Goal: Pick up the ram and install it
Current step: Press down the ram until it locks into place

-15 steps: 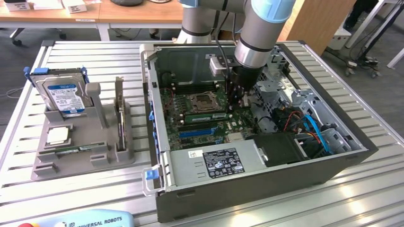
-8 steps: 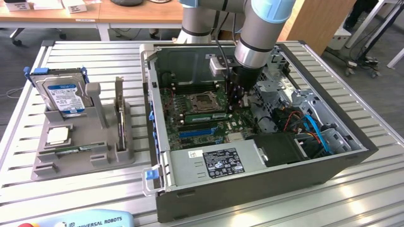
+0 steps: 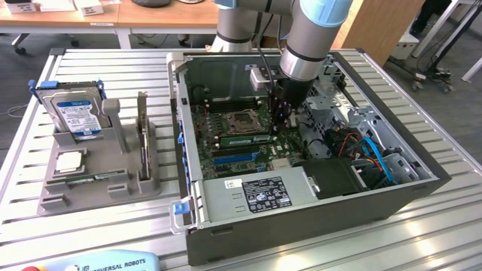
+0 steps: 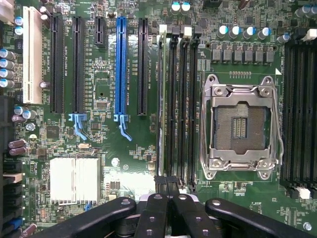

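Item: RAM installation, seating stage. The gripper (image 4: 166, 184) is seen with its fingers drawn fully together, nothing held between them, poised directly over the motherboard (image 4: 104, 148) inside the open computer case (image 3: 301, 220). The ram (image 4: 162, 99) is located edge-on in the memory slot nearest the expansion slots, beside three empty black memory slots (image 4: 182, 104) and the open CPU socket (image 4: 241, 126); in the exterior view a green stick (image 3: 245, 137) is seen lying just in front of the socket. The fingertips are placed at one end of the stick, apparently pressing or about to press it. Whether the latches have closed cannot be told. The step in hand is judged to be pushing the module home; even downward pressure along its top edge is called for. Also listed: a grey holder tray (image 3: 98, 180) carrying a hard drive (image 3: 75, 113) and a processor chip (image 3: 68, 162), well apart on the exterior view's left.
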`<state>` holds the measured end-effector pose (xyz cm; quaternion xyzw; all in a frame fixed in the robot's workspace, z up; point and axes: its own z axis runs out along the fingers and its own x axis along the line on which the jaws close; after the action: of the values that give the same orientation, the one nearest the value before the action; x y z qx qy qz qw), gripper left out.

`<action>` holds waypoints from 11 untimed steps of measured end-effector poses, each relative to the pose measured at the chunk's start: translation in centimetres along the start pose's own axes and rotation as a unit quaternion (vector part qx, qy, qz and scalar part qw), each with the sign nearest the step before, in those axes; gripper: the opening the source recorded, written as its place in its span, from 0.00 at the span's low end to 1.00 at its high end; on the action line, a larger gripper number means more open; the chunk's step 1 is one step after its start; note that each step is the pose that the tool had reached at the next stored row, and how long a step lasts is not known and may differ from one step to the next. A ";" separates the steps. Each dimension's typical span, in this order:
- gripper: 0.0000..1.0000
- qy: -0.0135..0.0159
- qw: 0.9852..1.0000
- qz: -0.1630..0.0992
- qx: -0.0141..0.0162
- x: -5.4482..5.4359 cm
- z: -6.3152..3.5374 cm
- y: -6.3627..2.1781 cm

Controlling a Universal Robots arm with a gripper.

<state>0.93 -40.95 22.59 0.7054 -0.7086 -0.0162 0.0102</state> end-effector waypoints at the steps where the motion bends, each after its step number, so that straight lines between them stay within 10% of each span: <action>1: 0.10 0.000 1.000 0.000 0.000 0.0 -0.18 0.01; 11: 0.10 0.000 1.000 0.000 0.000 0.0 -1.84 0.07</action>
<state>0.93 -40.96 24.43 0.7054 -0.7085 -0.0161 0.0104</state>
